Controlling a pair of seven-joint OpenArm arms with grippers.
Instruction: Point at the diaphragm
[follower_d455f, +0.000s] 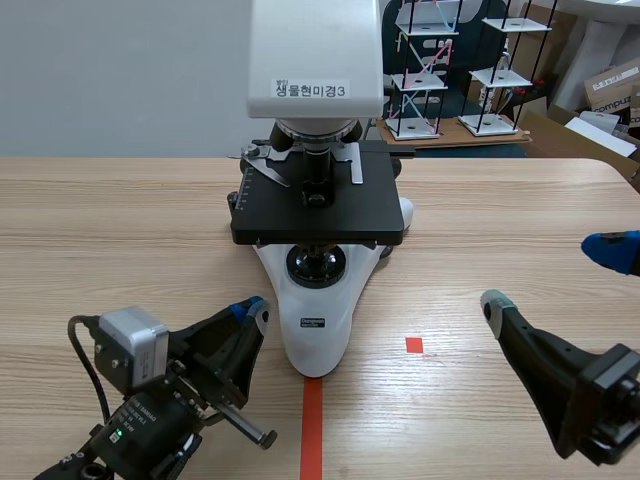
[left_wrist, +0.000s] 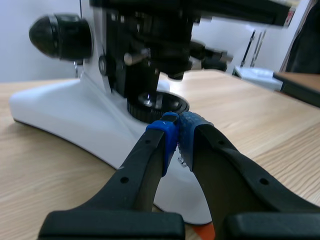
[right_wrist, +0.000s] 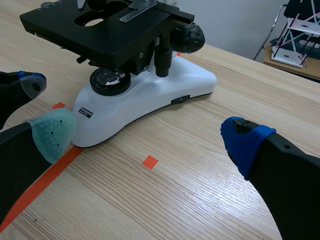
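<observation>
- The left gripper (follower_d455f: 252, 308) lies low on the near left of the table (follower_d455f: 120, 230), tips aimed at the microscope (follower_d455f: 318, 330) — close to its white base.
- The diaphragm (left_wrist: 145, 60) is in the black assembly under the stage (right_wrist: 100, 25), straight above the round lamp lens (left_wrist: 157, 102) ahead of the tips.
- Left fingers are pressed together, holding nothing; the right gripper (right_wrist: 148, 137) — well off to the right — is spread wide and empty.

There is one microscope (follower_d455f: 318, 205); there are two end effectors (follower_d455f: 255, 312) (follower_d455f: 551, 277)
</observation>
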